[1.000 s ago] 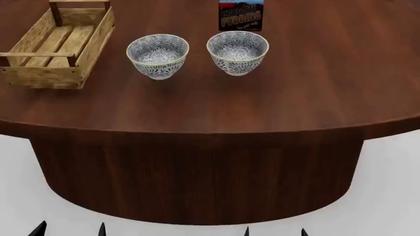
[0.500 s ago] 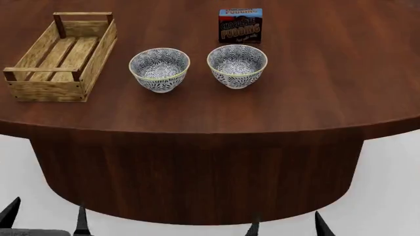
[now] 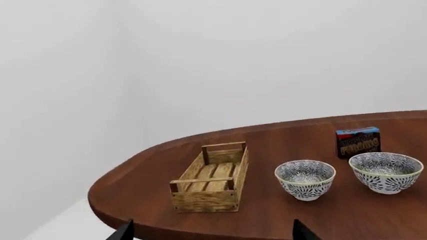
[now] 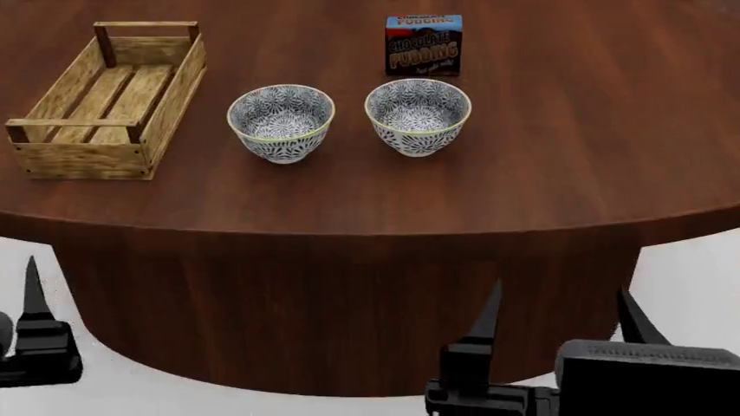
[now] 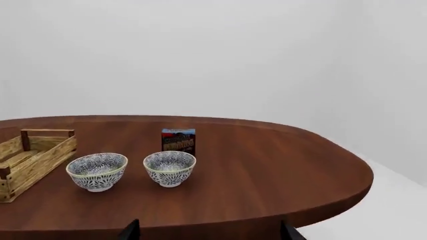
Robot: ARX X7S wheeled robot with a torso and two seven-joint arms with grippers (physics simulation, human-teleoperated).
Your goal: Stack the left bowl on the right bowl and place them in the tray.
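Dark brown wood, rounded at its edge, forms the tabletop, and plain pale walls rise behind it in both wrist views, which the head view does not take in. At the far left lies the tray, a light-wood crate with nothing in it, one short end toward the robot. To its right stands the left bowl, upright and apart from the tray; just beside that, not touching, stands the right bowl, patterned alike. Behind the right bowl stands a blue pudding box.

Only the head view shows the grippers' bodies. Low at the left edge, in front of the tabletop's rim, the left gripper shows one dark finger; its spread cannot be told there, but the left wrist view shows two fingertips set wide apart, holding nothing. The right gripper hangs below the rim at the right, its two pointed fingers spread wide with nothing between them; the right wrist view shows their tips equally far apart.
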